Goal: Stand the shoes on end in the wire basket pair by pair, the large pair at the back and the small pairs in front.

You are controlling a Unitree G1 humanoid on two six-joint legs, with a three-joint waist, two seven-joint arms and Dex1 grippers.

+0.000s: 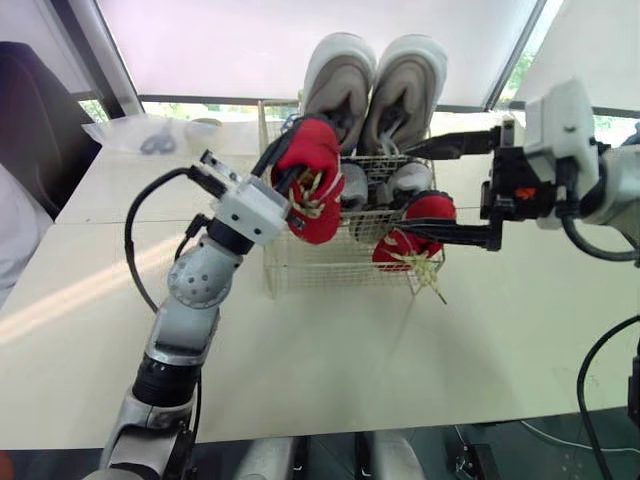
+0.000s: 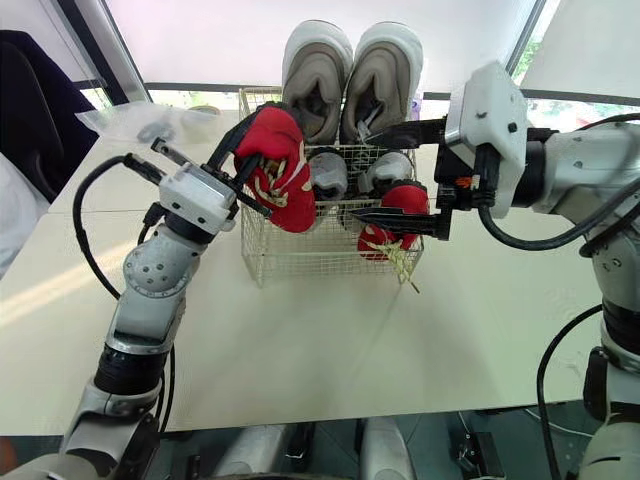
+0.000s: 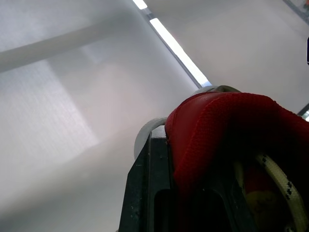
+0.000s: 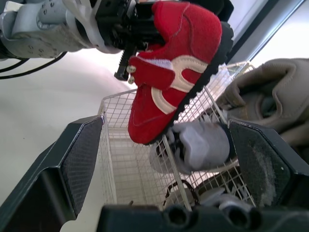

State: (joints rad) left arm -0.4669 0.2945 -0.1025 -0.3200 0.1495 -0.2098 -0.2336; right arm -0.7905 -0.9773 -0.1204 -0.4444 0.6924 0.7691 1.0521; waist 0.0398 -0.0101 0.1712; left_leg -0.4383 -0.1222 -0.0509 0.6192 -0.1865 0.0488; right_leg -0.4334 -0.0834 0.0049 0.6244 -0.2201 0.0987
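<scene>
While the red shoe point(image 1: 312, 180) was clamped in the L gripper point(image 1: 287, 190) over the wire basket's point(image 1: 300, 265) front-left corner, the R gripper point(image 1: 402, 190) was held wide open, empty, at its right edge.

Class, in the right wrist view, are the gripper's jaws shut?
No: the right gripper has jaws wide apart, the wire basket showing between them.

Six shoes point(image 1: 312, 150), one wire basket point(image 1: 320, 272)
</scene>
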